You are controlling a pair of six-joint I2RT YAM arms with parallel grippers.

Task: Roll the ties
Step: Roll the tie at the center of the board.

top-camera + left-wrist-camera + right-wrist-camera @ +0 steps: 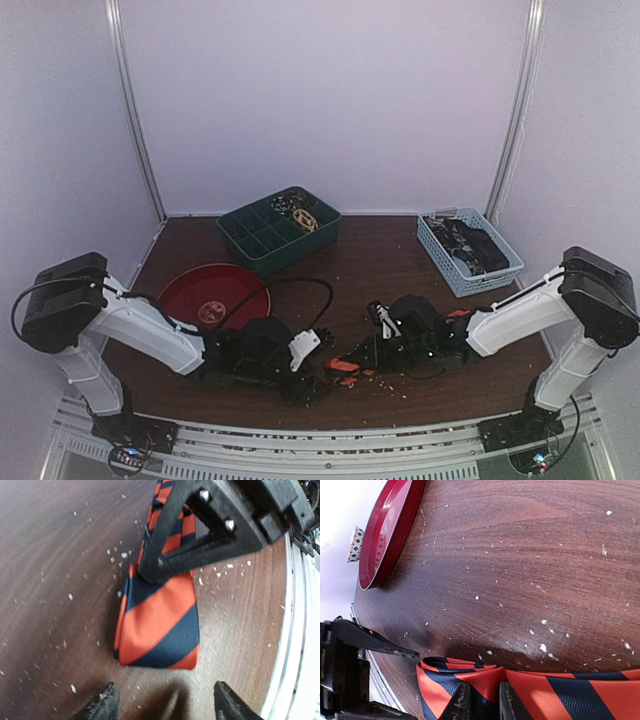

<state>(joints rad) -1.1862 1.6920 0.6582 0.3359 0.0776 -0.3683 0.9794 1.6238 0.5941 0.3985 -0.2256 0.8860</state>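
An orange-red and navy striped tie [160,615] lies on the dark wooden table near the front edge, its end folded over in a loose flat coil [440,677]. My right gripper [485,695] is shut on the tie just behind that coil, with fabric pinched between its fingers [165,555]. The rest of the band [570,692] runs off to the right. My left gripper [164,687] stands open a short way in front of the folded end, touching nothing. In the top view both grippers meet over the tie [345,368] at the table's front middle.
A round red tray [213,295] lies to the left, with a black cable arching past it. At the back stands a green divided bin [255,235] holding small coils. A blue basket [445,262] with dark fabric sits back right. White crumbs dot the wood.
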